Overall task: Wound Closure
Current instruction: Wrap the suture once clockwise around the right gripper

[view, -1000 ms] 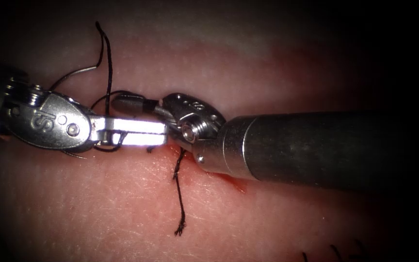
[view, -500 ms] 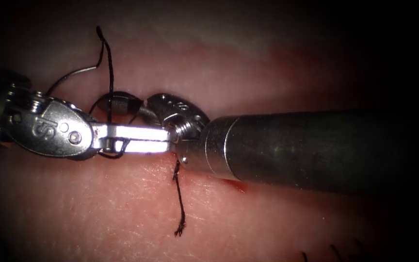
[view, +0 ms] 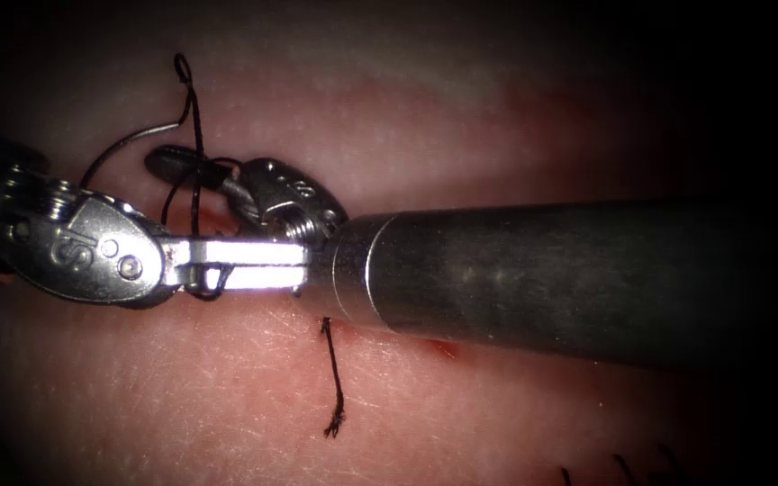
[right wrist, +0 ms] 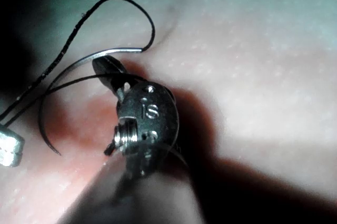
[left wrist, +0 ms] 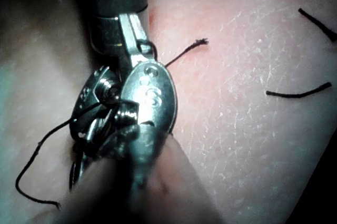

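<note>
The curved needle (view: 128, 139) lies loose on the tissue (view: 227, 387) at the upper left, held by neither tool; it is also seen as the needle (right wrist: 113, 51). Black thread (view: 195, 99) runs from its blunt end down past my right tool's jaws (view: 159, 160), which point left and are shut, with the thread looped around the tool. My left tool's jaws (view: 294, 265) lie flat and shut, with a thread loop (view: 209, 281) around them. Their tips lie over the end of the right shaft (view: 542, 270). A short frayed tail (view: 335, 378) comes out of the tissue just below.
Red fluid (view: 443, 346) shows under the right shaft. Cut ends of thread (view: 623, 468) stick up at the lower right, and loose cut pieces (left wrist: 297, 95) lie on the tissue beside the left tool (left wrist: 152, 97).
My right tool has moved left and slightly up, carrying the thread over the left jaws. The left tool shifted a little left. Needle and tail stayed put.
</note>
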Motion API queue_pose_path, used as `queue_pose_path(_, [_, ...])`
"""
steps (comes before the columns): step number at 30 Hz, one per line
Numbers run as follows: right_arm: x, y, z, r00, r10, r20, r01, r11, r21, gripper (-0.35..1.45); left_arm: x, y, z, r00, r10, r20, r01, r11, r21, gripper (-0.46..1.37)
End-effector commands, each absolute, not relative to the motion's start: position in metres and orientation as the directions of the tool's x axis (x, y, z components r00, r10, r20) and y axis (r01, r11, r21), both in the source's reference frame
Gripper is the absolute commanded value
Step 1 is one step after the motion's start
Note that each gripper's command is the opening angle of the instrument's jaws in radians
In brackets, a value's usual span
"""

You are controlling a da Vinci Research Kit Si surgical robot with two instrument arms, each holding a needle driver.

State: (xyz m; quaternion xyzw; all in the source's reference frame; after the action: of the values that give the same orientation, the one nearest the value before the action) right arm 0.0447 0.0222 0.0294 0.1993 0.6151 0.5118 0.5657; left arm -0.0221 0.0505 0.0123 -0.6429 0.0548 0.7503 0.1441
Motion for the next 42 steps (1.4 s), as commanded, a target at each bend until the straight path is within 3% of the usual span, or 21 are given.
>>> queue_pose_path(1, [0.0448, 0.0222, 0.0294, -0.307, 0.818, -0.486, -0.328, 0.388, 0.861, -0.35, -0.0219, 0.0505, 0.0122, -0.123, 0.144, -0.982, -0.294, -0.95, -0.102, -0.35])
queue_pose_path(8, [0.044, 0.0225, 0.0292, -0.459, 0.752, -0.473, -0.269, 0.389, 0.881, -0.35, -0.0206, 0.0503, 0.012, -0.106, 0.134, -0.985, -0.351, -0.932, -0.089, -0.35])
queue_pose_path(15, [0.0416, 0.0235, 0.0281, -0.523, 0.718, -0.46, -0.218, 0.409, 0.886, -0.35, -0.0196, 0.0503, 0.0122, -0.097, 0.143, -0.985, -0.379, -0.92, -0.097, -0.35])
queue_pose_path(16, [0.0413, 0.0237, 0.0279, -0.526, 0.72, -0.453, -0.221, 0.398, 0.89, -0.04, -0.0196, 0.0503, 0.0122, -0.097, 0.143, -0.985, -0.379, -0.92, -0.096, -0.35])
queue_pose_path(17, [0.041, 0.024, 0.0275, -0.531, 0.708, -0.466, -0.247, 0.397, 0.884, 0.55, -0.0196, 0.0503, 0.0123, -0.097, 0.142, -0.985, -0.38, -0.92, -0.095, -0.35])
queue_pose_path(19, [0.0407, 0.0244, 0.0269, -0.55, 0.688, -0.473, -0.308, 0.36, 0.881, 1.14, -0.0197, 0.0501, 0.0124, -0.095, 0.146, -0.985, -0.381, -0.919, -0.099, -0.35])
queue_pose_path(20, [0.0406, 0.0246, 0.0266, -0.553, 0.683, -0.477, -0.323, 0.352, 0.879, 1.2, -0.0198, 0.0501, 0.0125, -0.093, 0.15, -0.984, -0.382, -0.918, -0.104, -0.35])
queue_pose_path(34, [0.038, 0.0246, 0.0233, -0.525, 0.704, -0.479, -0.308, 0.367, 0.878, 1.09, -0.019, 0.0502, 0.0152, -0.052, 0.22, -0.974, -0.41, -0.894, -0.18, -0.35])
queue_pose_path(38, [0.0373, 0.0243, 0.0229, -0.497, 0.706, -0.504, -0.286, 0.416, 0.863, 0.88, -0.0195, 0.05, 0.0168, -0.034, 0.25, -0.968, -0.418, -0.883, -0.214, -0.35])
queue_pose_path(42, [0.037, 0.0243, 0.0227, -0.472, 0.718, -0.512, -0.226, 0.463, 0.857, 0.81, -0.0203, 0.0493, 0.0187, -0.017, 0.27, -0.963, -0.426, -0.873, -0.237, -0.35])
